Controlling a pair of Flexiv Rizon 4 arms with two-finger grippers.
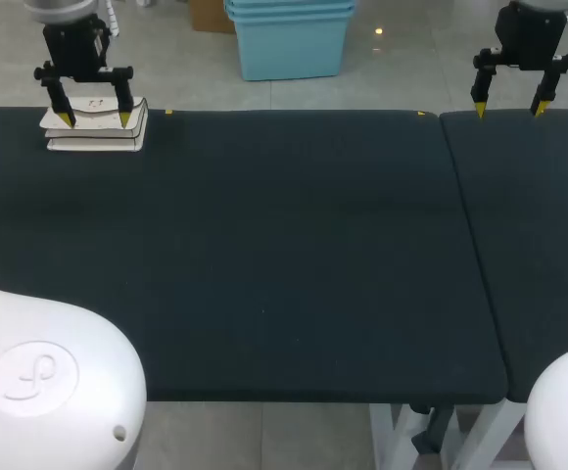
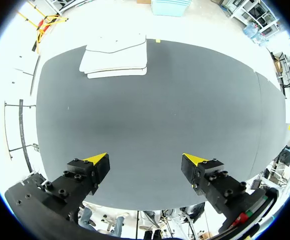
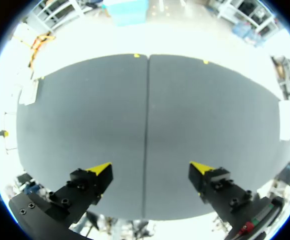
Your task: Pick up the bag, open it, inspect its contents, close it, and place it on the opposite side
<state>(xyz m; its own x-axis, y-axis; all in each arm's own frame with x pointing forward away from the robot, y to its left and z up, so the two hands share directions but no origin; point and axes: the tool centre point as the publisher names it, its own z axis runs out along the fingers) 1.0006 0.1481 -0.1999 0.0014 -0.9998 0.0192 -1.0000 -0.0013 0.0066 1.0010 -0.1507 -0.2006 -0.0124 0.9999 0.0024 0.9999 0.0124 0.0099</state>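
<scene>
Head view has the left gripper [image 1: 93,118], fingers apart, by the flat white bag [image 1: 96,135] at the dark table's [image 1: 294,255] far left corner, right gripper [image 1: 509,108] spread too; left wrist shows the bag lying well ahead, in layers; right wrist shows the table's seam [image 3: 146,125] and the bag at the far left edge.

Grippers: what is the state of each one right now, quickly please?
Left gripper: open, holding nothing.
Right gripper: open, holding nothing.

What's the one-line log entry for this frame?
left gripper: open, empty | right gripper: open, empty | bag: flat on table, far-left corner, untouched | stage: pre-pick
</scene>
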